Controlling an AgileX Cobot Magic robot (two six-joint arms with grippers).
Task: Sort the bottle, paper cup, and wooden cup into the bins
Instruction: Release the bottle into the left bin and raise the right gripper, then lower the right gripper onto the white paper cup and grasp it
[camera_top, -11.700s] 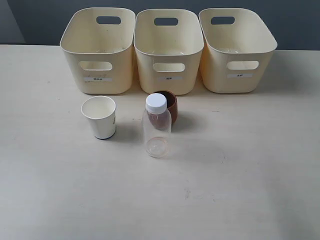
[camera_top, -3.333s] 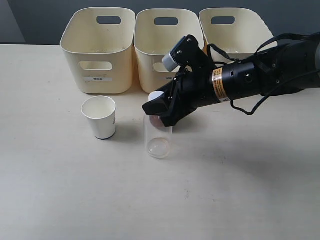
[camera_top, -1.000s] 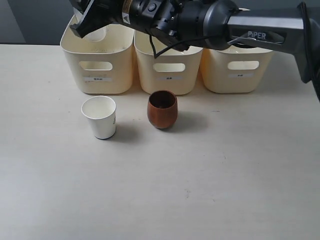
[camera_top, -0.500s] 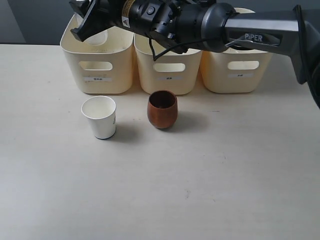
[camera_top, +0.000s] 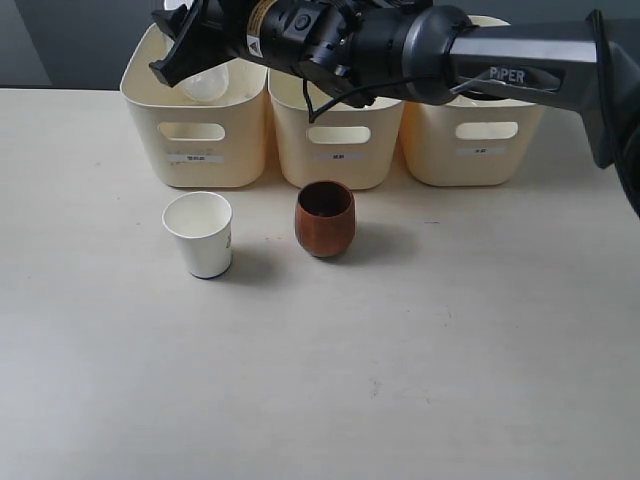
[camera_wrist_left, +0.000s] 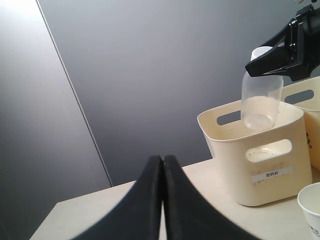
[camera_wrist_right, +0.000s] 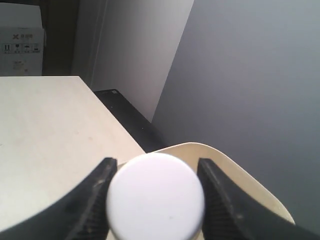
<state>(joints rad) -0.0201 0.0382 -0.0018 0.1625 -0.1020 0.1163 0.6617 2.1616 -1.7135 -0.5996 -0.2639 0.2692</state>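
Observation:
My right gripper (camera_top: 186, 52) reaches across to the left and is shut on the white cap (camera_wrist_right: 156, 200) of the clear bottle (camera_top: 207, 83). The bottle (camera_wrist_left: 260, 102) hangs upright over the left bin (camera_top: 195, 150), its base just below the rim. The white paper cup (camera_top: 200, 235) stands on the table in front of that bin. The reddish-brown wooden cup (camera_top: 325, 218) stands in front of the middle bin (camera_top: 337, 160). My left gripper (camera_wrist_left: 162, 158) is shut and empty, low over the table, off to the left of the left bin (camera_wrist_left: 265, 160); it is out of the exterior view.
The right bin (camera_top: 478, 160) stands at the back right, partly behind the right arm (camera_top: 500, 60). The three bins sit side by side along the far edge of the cream table (camera_top: 400, 380). A dark wall rises behind them.
Over the last second the right gripper has lowered the bottle a little, deeper into the left bin's mouth. Both cups have stayed put.

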